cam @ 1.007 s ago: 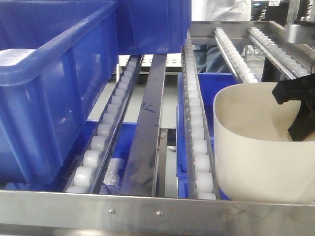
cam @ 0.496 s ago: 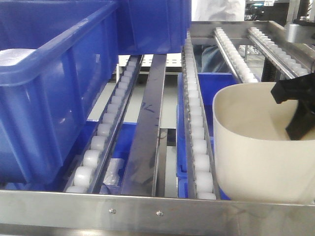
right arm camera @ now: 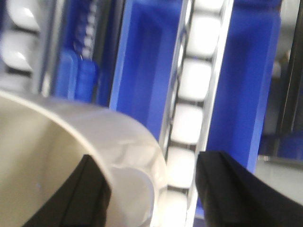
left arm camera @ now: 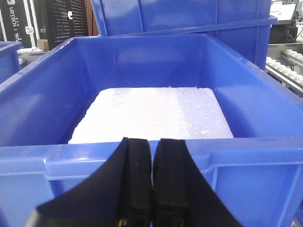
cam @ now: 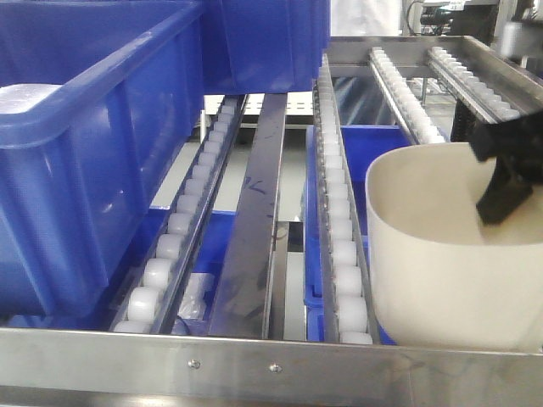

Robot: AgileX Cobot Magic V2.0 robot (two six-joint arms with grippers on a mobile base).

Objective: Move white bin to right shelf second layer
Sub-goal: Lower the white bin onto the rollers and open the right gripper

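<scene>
The white bin (cam: pixel 441 254) stands at the front right of the right shelf second layer (cam: pixel 344 254), just behind the steel front lip (cam: pixel 254 365). In the front view my right gripper (cam: pixel 507 174) hangs over the bin's far right rim. The right wrist view shows this gripper (right arm camera: pixel 149 163) open. One finger is inside the white bin (right arm camera: pixel 118 142), and the other stands well clear outside it, over the rollers. My left gripper (left arm camera: pixel 152 142) is shut on nothing, just in front of a blue crate (left arm camera: pixel 142 61).
The blue crate (cam: pixel 85 170) holds a white foam slab (left arm camera: pixel 151 113) and fills the left of the rack, with another blue crate (cam: pixel 263 42) behind it. More blue bins (cam: pixel 242 246) lie beneath the rails. More rollers run at the back right.
My right gripper's fingers have risen and shifted slightly to the left over the bin's rim. The bin and the left arm have barely moved.
</scene>
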